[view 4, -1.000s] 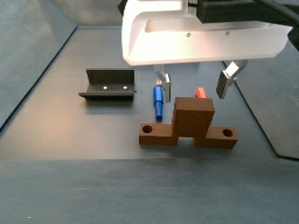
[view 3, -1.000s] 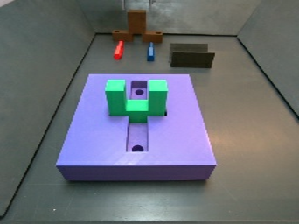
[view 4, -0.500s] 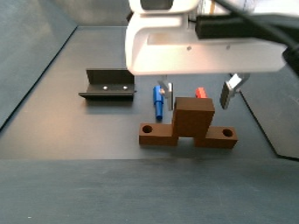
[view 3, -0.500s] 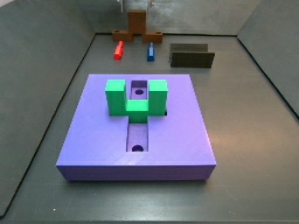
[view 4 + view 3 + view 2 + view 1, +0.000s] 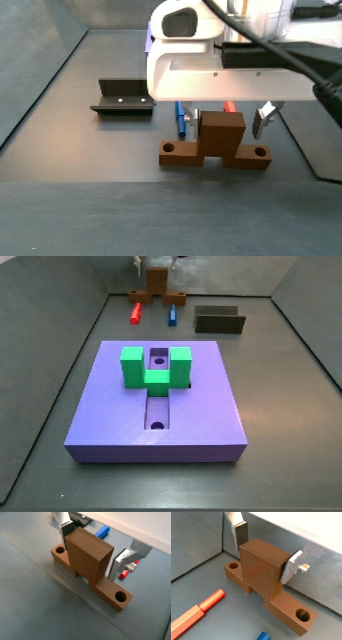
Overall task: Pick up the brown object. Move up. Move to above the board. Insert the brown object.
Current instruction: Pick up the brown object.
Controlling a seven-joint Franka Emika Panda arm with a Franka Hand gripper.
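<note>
Brown object (image 5: 264,587): smooth wood-coloured T-piece on grey floor; hand (image 5: 268,551) open wide, silver plates flanking upright block, not gripping.

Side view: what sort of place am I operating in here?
Probably a lab assembly test cell: grey walled floor, a purple-blue board with a green U-shaped block, and the tool open astride the brown object beside the fixture.

I see the brown object (image 5: 264,579) standing on the grey surface (image 5: 80,210), its flat bar down with a round hole at each end and its thick stem upright; the tool (image 5: 94,548) straddles the stem, a silver finger (image 5: 239,533) on each side. The board (image 5: 158,406), purple-blue with its groove and green U-block, lies well apart from it
</note>
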